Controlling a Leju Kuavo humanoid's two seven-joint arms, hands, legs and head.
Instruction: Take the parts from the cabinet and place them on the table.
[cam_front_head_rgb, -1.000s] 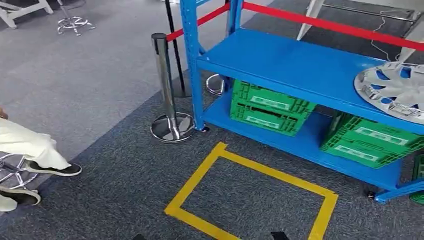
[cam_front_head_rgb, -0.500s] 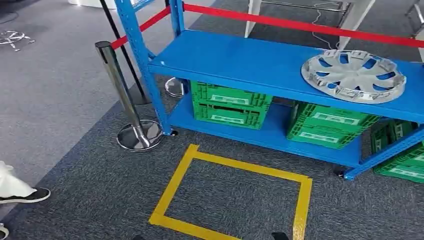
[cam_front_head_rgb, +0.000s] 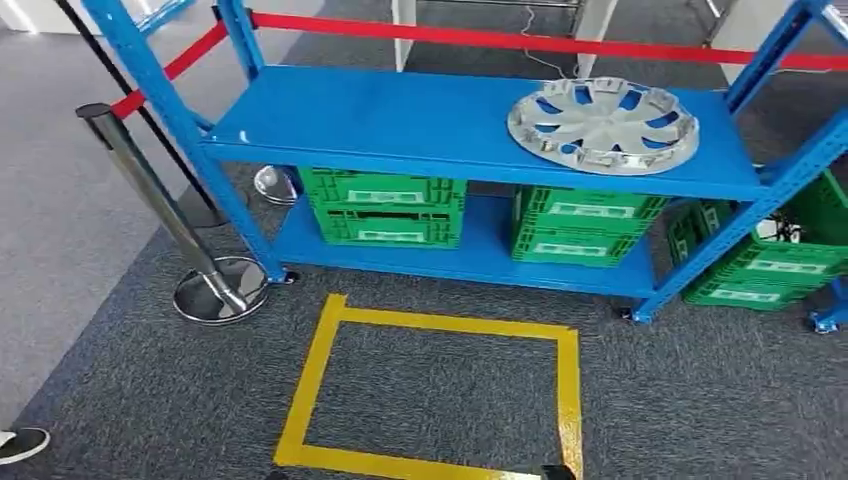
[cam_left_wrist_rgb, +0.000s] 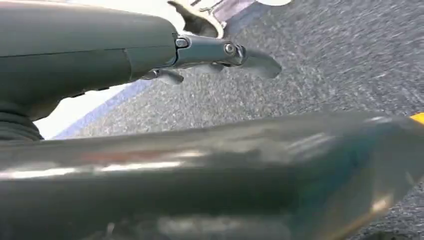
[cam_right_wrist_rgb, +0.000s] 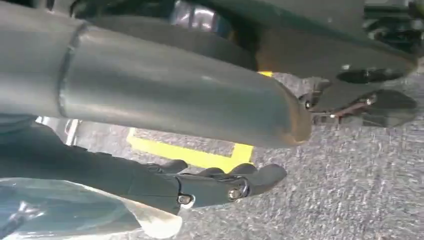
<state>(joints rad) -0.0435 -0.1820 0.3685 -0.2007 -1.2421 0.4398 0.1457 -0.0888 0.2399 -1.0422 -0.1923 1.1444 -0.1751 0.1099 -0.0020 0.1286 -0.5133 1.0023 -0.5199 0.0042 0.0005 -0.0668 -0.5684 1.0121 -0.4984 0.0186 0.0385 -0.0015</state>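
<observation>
We see the hubcap lying flat near the shelf's right end; it looks light, thin, rigid plastic, slippery, so we'd grip its rim. Our left hand and right hand hang with fingers extended, holding nothing.

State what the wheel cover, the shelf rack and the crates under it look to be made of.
Wheel cover: silver-grey, matte sheen, probably painted plastic, possibly metal.
Shelf rack: blue painted metal, judging by thin angled uprights and a flat glossy deck.
Crates: green moulded plastic, ribbed lattice sides.
</observation>
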